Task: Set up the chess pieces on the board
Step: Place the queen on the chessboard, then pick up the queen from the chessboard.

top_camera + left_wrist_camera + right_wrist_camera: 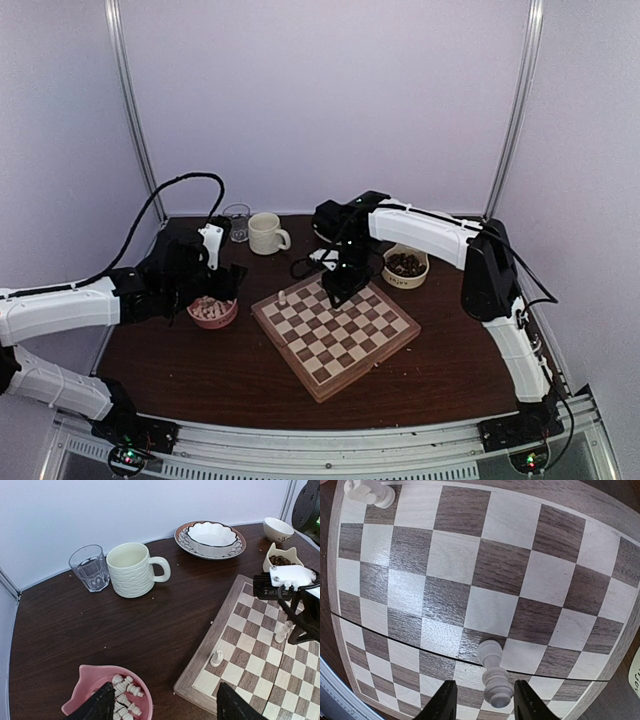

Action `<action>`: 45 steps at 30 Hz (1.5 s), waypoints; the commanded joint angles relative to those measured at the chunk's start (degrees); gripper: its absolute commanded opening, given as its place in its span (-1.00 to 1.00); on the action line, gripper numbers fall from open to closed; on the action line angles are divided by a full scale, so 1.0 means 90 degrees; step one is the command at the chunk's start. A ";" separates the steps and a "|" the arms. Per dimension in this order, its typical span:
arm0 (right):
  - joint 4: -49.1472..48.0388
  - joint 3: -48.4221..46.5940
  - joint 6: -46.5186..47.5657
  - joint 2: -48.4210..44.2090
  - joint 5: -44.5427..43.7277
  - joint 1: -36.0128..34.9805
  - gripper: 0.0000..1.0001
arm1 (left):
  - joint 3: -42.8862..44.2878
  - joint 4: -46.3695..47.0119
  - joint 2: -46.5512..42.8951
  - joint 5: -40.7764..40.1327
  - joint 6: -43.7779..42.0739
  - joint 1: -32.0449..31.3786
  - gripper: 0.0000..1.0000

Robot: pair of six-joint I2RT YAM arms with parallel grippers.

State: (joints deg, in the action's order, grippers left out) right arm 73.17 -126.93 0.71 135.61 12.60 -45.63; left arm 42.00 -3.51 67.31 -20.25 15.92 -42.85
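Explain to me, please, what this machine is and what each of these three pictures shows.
These are two robot arms bolted at the table's near edge, each ending in a two-finger gripper. The wide picture comes from a fixed camera above and behind them; the other two come from cameras on the wrists. On the dark table lie a chessboard, a pink bowl of pale chess pieces, a cream mug, a glass, and a bowl of dark bits. The left gripper hangs open over the pink bowl, empty. The right gripper is over the board, its fingers parted around one standing pale piece, seemingly not gripping it.
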 commanded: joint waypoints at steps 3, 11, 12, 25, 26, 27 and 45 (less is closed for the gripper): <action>-0.0358 -0.0048 -0.0039 -0.0225 0.0039 0.0001 -0.13 | 0.0143 0.0192 0.0035 0.0062 -0.0068 0.0003 0.40; -0.2258 0.2417 0.0488 -0.1994 0.0466 -0.0013 -0.13 | -0.0094 0.0348 -0.0150 0.0046 -0.0023 -0.0004 0.60; -0.2706 0.2810 0.0502 -0.2258 0.0395 -0.0013 -0.11 | -0.0126 0.0355 -0.0161 0.0015 -0.0003 0.0000 0.63; -0.7955 0.7154 -0.0073 -0.4732 -0.0731 -0.0015 0.39 | -0.0277 0.0351 -0.0072 -0.0523 0.0528 -0.0004 0.95; -0.8274 0.7373 -0.0171 -0.4838 -0.0833 -0.0009 0.51 | -0.0304 0.0351 -0.0087 -0.0538 0.0564 -0.0004 0.95; -0.8544 0.7601 -0.0336 -0.4944 -0.1008 -0.0010 0.72 | -0.0315 0.0351 -0.0096 -0.0517 0.0589 -0.0002 0.95; -0.8394 0.7275 -0.2234 -0.4321 -0.2675 -0.0315 0.99 | -0.0424 0.0897 0.0175 -0.0398 0.0715 -0.0004 0.95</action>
State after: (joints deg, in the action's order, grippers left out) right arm -3.66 -60.64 -15.38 97.03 -7.84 -46.50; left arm 38.26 1.02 67.96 -23.22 22.83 -42.85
